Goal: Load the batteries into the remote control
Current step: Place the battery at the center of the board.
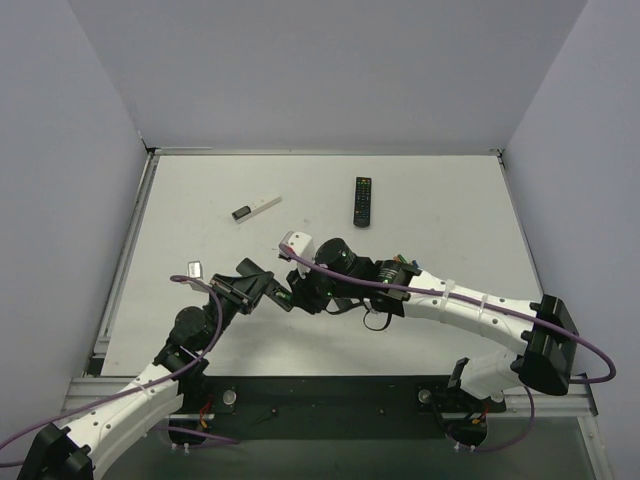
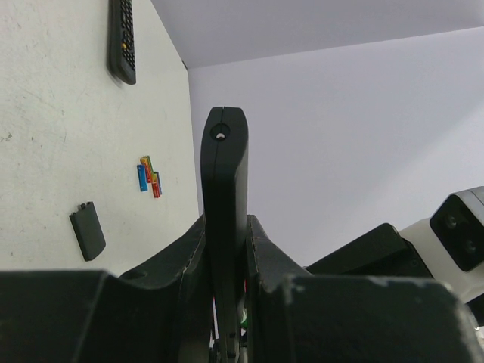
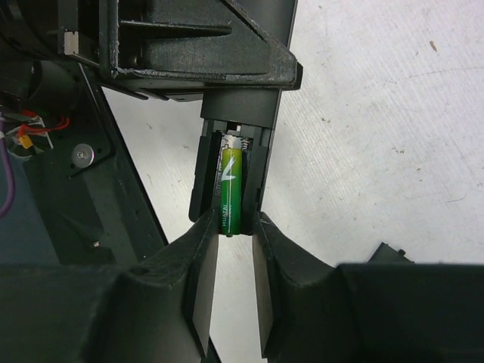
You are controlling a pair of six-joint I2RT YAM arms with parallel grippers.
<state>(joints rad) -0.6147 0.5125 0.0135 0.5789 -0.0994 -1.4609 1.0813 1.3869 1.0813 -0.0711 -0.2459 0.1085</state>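
Observation:
My left gripper (image 2: pixel 225 227) is shut on the remote control (image 2: pixel 224 174), a slim black bar held on edge above the table. In the right wrist view its open compartment (image 3: pixel 257 155) holds a green battery (image 3: pixel 231 189), lying lengthwise with a spring at its far end. My right gripper (image 3: pixel 231 227) is narrowly open, its fingertips (image 3: pixel 203 227) flanking the battery's near end at the compartment's edge. Several loose batteries (image 2: pixel 150 175) in blue, red, orange and green lie on the table. The black back cover (image 2: pixel 88 233) lies near them. In the top view both grippers meet at mid-table (image 1: pixel 290 290).
A longer black remote with coloured buttons (image 1: pixel 362 200) lies at the back, and also shows in the left wrist view (image 2: pixel 122 38). A thin white stick with a dark end (image 1: pixel 256 209) lies back left. Grey walls surround the white table (image 1: pixel 450 200).

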